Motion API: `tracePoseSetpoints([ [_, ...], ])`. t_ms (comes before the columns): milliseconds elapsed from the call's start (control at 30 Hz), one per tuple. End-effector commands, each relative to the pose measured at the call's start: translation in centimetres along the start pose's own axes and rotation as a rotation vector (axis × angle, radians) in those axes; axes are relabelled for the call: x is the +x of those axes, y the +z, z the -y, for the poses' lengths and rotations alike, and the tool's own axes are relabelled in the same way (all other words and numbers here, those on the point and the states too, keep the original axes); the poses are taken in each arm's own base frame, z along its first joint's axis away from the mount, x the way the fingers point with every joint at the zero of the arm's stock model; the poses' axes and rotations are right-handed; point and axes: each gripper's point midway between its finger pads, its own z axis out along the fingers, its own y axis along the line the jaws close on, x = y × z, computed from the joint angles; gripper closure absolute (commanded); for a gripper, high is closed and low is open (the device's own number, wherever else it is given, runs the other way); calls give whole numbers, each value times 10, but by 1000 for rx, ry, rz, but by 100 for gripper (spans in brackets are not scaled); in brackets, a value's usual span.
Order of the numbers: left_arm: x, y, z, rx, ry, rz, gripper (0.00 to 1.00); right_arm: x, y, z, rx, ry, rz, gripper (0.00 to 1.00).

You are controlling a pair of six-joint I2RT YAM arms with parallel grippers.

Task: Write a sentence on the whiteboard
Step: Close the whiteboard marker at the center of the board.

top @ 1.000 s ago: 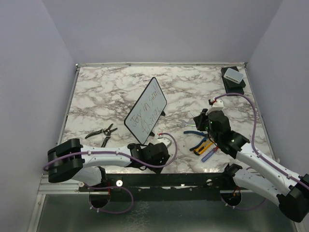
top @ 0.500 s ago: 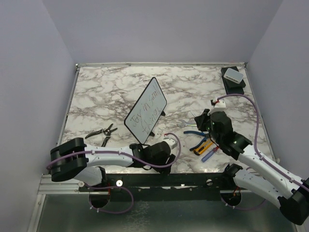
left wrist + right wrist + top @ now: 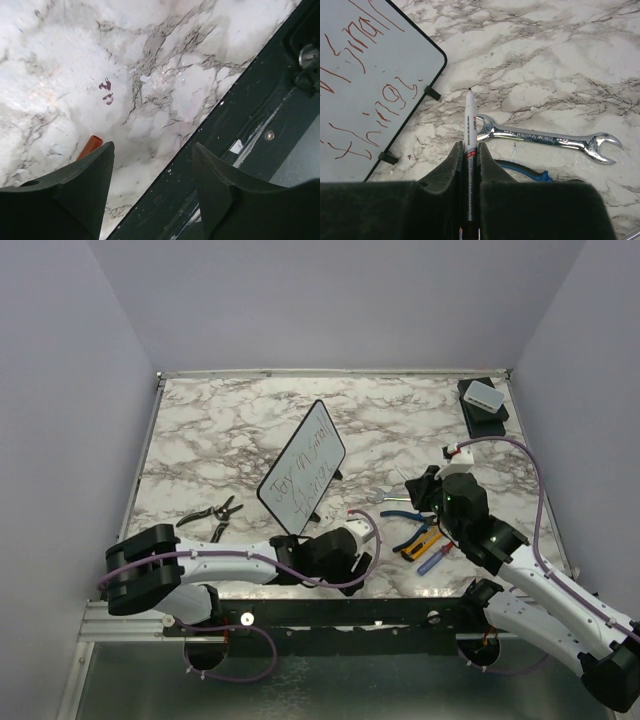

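1. Near edge, left of centre: left gripper point(image 3: 152, 155), low over the marble table point(image 3: 60, 45) and its black front rail point(image 3: 260, 100). The jaws stand apart with nothing between them. An orange end point(image 3: 90, 146) pokes out beside one finger; the rest is hidden, so I cannot tell what it is. The small purple marks point(image 3: 106, 91) on the marble are too small to read.
2. Right of centre: right gripper point(image 3: 469, 150), jaws clamped on a white marker point(image 3: 470, 125) whose dark tip points to the far side. The lower barrel is hidden between the fingers and its printing is illegible.
3. Centre of the table: whiteboard point(image 3: 302, 468), propped up at a tilt on its feet. It is left of the right gripper and apart from the marker tip. The right wrist view cuts off its left and near parts.
4. On the board: sentence point(image 3: 300, 474), two handwritten lines. The upper one reads roughly "Joy in small"; the lower is hard to make out.
5. Right of the board: double open-ended wrench point(image 3: 545, 137), flat on the marble, one open jaw partly covered by the marker barrel. A blue handle point(image 3: 520, 170) shows behind the finger, mostly hidden.
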Motion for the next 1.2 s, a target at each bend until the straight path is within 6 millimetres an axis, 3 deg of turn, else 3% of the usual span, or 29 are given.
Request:
tracePoseSetpoints([
  [0, -29, -27, -9, -26, 95, 96, 34, 6, -3, 6, 17, -12, -21, 100],
  [133, -19, -37, -33, -58, 120, 28, 34, 5, -4, 7, 20, -33, -28, 99],
  [333, -11, -30, -46, -80, 183, -88, 37, -2, -8, 5, 12, -39, -15, 99],
  [567, 0, -18, -42, -49, 197, -164, 41, -6, -12, 6, 9, -33, 5, 99],
  [800, 26, -17, -41, -7, 181, -242, 46, -3, -14, 10, 19, -35, 8, 99],
  [1167, 37, -14, -37, 12, 162, -281, 50, -3, -9, 6, 8, -36, 4, 99],
])
